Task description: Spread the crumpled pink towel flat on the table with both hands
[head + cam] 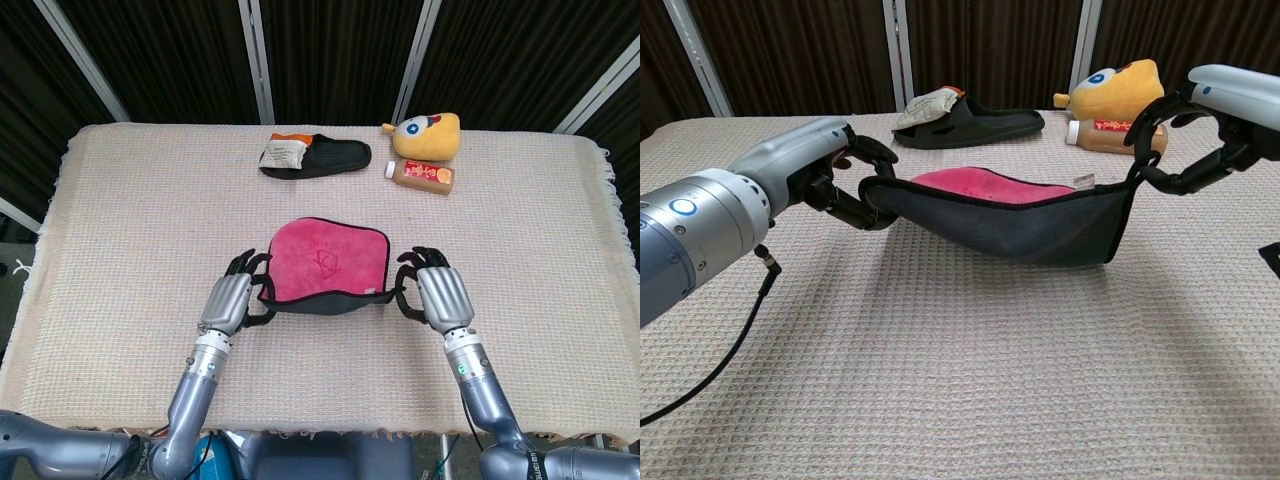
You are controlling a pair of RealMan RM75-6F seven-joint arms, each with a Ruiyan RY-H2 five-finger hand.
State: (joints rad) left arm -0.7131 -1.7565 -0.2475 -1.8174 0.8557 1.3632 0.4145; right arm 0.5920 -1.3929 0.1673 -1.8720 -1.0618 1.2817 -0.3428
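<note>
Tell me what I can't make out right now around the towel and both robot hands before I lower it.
- Left robot hand: its fingertips disappear under the dark towel edge in both views, so the exact grip is unclear.
- Right robot hand: wrist cut off by the chest view's right edge.
- Towel's far edge: partly hidden behind the raised dark underside in chest view, so contact with the table is uncertain.
- Bottle label: too small to read.

Left hand [232, 298] and right hand [437, 296] hold the near corners of the pink towel [327, 258]; slipper [314, 157] far behind.
</note>
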